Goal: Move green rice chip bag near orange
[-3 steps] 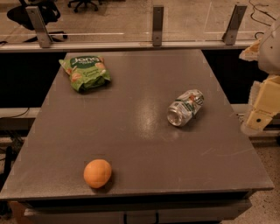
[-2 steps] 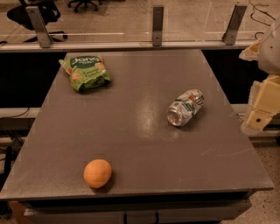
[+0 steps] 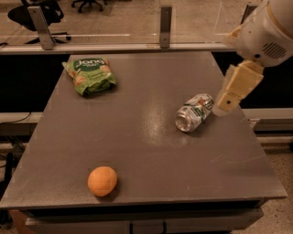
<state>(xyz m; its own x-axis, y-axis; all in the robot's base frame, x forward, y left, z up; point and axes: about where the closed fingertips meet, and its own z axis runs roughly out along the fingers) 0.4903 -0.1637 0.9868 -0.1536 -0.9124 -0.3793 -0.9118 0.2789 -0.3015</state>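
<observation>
The green rice chip bag lies flat at the far left of the grey table, with white lettering and chip pictures facing up. The orange sits near the table's front edge, left of centre, well apart from the bag. My gripper hangs at the right side of the table, its cream-coloured tip just right of a crushed silver can. It is far from both the bag and the orange, and nothing shows in it.
A crushed silver can lies on its side right of centre, beside the gripper. A low glass barrier with metal posts runs along the table's far edge. Office chairs stand on the floor behind.
My arm has swung left over the table's right side, bringing the gripper close to the can. The bag, the orange and the can have not moved.
</observation>
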